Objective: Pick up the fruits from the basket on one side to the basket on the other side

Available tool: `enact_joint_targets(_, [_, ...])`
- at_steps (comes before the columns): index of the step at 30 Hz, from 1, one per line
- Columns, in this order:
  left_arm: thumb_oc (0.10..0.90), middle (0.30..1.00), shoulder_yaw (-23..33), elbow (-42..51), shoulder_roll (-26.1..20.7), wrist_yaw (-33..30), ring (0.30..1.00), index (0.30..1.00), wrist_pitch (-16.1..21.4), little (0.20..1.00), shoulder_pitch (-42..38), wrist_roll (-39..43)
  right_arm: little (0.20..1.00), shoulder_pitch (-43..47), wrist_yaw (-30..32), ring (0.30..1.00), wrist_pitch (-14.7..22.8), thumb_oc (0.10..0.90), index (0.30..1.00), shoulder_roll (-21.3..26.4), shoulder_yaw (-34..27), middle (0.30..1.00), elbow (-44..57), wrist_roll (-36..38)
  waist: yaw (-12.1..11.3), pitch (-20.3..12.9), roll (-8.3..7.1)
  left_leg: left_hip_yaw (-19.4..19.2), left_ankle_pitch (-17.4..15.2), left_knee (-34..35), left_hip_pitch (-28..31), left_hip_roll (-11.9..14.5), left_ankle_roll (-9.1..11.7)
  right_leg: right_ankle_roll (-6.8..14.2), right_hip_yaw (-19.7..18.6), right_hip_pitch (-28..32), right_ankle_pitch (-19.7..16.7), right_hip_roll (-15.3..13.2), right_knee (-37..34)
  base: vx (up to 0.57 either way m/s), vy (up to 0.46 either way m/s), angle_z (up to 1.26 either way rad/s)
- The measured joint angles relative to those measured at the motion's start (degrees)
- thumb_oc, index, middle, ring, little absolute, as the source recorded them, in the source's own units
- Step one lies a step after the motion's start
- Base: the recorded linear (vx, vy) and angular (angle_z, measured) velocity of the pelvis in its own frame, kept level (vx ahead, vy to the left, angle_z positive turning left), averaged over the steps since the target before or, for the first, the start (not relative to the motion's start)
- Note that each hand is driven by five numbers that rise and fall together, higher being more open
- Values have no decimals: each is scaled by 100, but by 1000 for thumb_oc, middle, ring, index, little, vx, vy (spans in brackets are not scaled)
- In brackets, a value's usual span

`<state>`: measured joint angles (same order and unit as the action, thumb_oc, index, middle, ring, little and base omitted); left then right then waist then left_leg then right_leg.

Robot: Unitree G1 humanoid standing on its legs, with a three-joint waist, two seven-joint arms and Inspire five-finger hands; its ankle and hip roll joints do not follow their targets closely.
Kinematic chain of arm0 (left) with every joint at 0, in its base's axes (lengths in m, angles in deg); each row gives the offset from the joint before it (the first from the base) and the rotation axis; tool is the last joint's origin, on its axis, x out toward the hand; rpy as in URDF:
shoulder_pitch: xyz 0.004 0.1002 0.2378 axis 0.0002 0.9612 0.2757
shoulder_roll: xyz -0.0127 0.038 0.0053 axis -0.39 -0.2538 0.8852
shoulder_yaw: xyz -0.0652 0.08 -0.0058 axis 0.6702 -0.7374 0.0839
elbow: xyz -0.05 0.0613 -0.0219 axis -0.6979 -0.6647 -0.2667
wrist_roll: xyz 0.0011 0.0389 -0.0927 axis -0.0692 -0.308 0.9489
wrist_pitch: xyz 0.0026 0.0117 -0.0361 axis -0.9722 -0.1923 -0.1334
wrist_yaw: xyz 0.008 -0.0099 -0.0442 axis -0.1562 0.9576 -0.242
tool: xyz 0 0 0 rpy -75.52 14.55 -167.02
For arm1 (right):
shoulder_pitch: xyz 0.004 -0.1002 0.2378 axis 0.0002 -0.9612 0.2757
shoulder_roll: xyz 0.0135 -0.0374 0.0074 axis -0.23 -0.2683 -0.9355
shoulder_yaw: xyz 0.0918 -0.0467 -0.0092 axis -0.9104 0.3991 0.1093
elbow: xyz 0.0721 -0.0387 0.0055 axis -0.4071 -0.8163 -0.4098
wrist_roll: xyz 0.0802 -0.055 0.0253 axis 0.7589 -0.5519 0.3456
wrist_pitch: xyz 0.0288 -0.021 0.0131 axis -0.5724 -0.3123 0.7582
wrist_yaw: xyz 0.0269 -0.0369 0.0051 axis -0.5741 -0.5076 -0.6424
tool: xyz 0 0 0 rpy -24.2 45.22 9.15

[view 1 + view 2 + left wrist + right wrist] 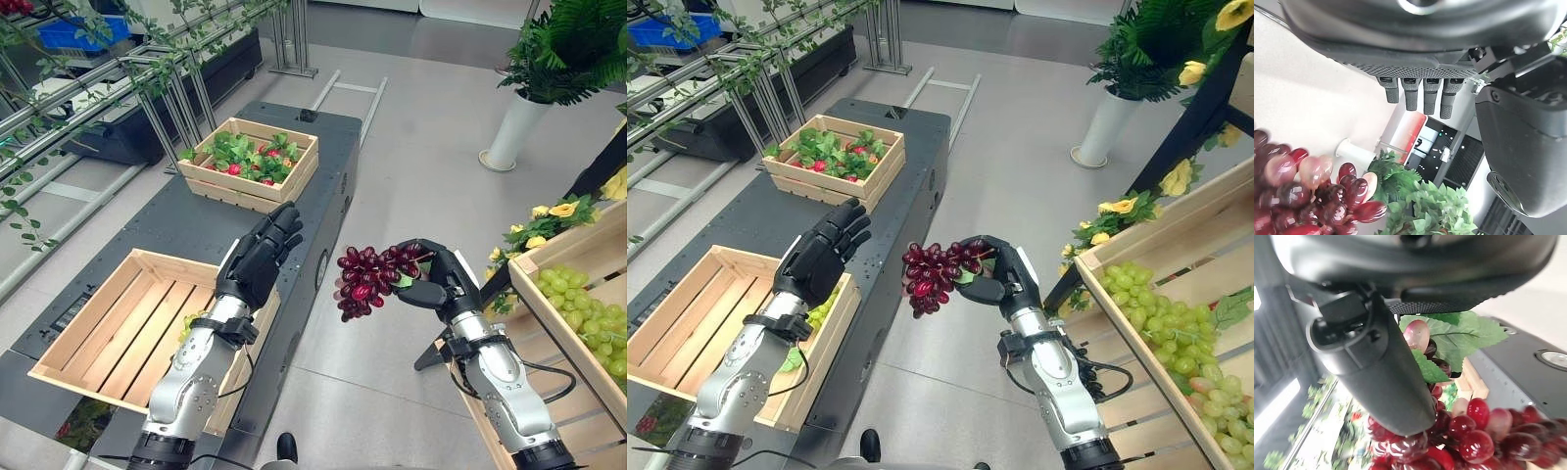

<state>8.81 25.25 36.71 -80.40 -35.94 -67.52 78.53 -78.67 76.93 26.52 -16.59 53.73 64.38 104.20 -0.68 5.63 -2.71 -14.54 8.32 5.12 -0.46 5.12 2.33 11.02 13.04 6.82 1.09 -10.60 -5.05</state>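
Right hand (pixel 436 279), fingers and thumb curled round the stem end of a bunch of dark red grapes (pixel 367 277), held in mid-air over the grey floor, between the two sides; left hand (pixel 260 257), fingers straight and relaxed, holding nothing, raised above the far right corner of a pale slatted wooden crate (pixel 103 323) on a dark grey platform (pixel 196 220); green grapes (pixel 193 323) at that crate's right wall; light wooden crate of green grapes (pixel 588 313) at the robot's right.
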Motion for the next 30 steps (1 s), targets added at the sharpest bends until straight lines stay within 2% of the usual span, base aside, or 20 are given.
enact_joint_targets(7, [800,900,-23,0,119,17,900,900,76,900,18,236,300,-103,51,300,-12,400,300,-346,66,300,-468,833,146,0,1,-84,-13,0,4,9,6,-1,-47,-42,-9,3,6,-3,-18,-5])
enact_joint_targets(12, [800,900,-453,-95,184,28,900,900,568,900,-17,457,300,-71,43,300,62,400,300,-530,331,300,-1131,1816,149,5,31,-326,-15,-4,-82,86,9,-22,-189,-400,-33,19,202,-211,-21,-25])
enact_joint_targets(15, [800,900,-759,-370,220,57,900,900,910,900,-232,464,300,201,0,300,150,400,300,-519,364,300,-1619,2183,208,70,161,-349,0,-148,-505,129,-8,-48,-197,-927,-45,15,431,-178,7,-15])
enact_joint_targets(17, [800,900,-808,-518,252,56,900,900,939,900,-296,465,300,380,0,300,153,400,300,-510,353,300,-1872,2355,219,172,304,-335,17,-157,-607,132,-27,-53,-216,-1031,-115,15,427,-89,-8,-16])
enact_joint_targets(19, [800,900,-819,-580,316,50,900,900,1029,900,-298,469,300,390,-10,300,197,400,300,-479,327,300,-1937,2592,276,404,499,-332,10,-239,-616,149,-24,-52,-207,-1037,-126,17,428,-92,-24,-5])
enact_joint_targets(23, [800,900,-833,-582,464,45,900,900,1409,900,-375,635,300,497,-243,300,376,400,300,-469,192,300,-2023,3172,299,832,713,-322,-13,-379,-801,224,-1,-91,-206,-1300,-117,34,611,-74,-34,-12])
enact_joint_targets(30, [800,900,-983,-734,460,20,900,900,1751,900,-870,801,300,913,-418,300,582,400,300,-486,33,300,-2380,3766,298,1550,683,-326,-127,-884,-1159,397,43,-218,-161,-1784,10,43,1215,-40,-35,-12])
